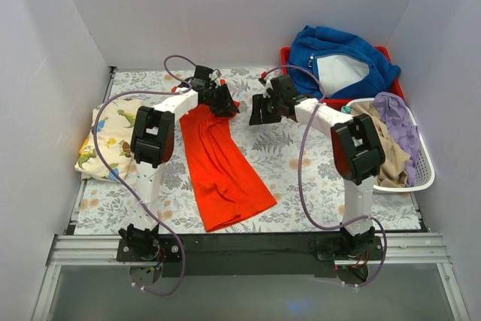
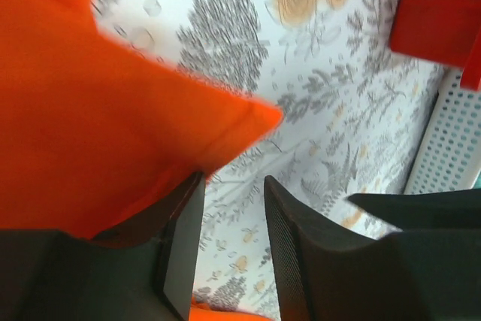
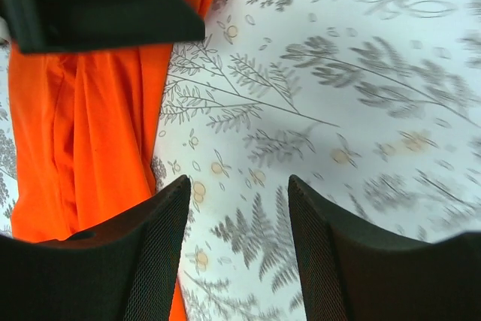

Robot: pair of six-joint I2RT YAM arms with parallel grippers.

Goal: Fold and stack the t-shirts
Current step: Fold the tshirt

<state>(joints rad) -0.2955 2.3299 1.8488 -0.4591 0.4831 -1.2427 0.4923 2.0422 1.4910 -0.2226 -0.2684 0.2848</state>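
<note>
The orange-red t-shirt (image 1: pixel 225 171) lies as a long narrow strip down the middle of the floral tablecloth. It also shows in the left wrist view (image 2: pixel 90 110) and the right wrist view (image 3: pixel 83 148). My left gripper (image 1: pixel 225 103) is at its far end, open (image 2: pixel 233 182), with the cloth's corner beside and over its left finger and only tablecloth in the gap. My right gripper (image 1: pixel 259 114) is open (image 3: pixel 238 182) over bare tablecloth just right of the shirt. The cream dinosaur-print t-shirt (image 1: pixel 113 140) lies folded at the left edge.
A red bin (image 1: pixel 285 54) at the back right holds a thick blue garment (image 1: pixel 338 54). A white basket (image 1: pixel 421 178) at the right holds beige and purple clothes. White walls enclose the table on three sides. The left gripper's body (image 3: pixel 90 5) shows in the right wrist view.
</note>
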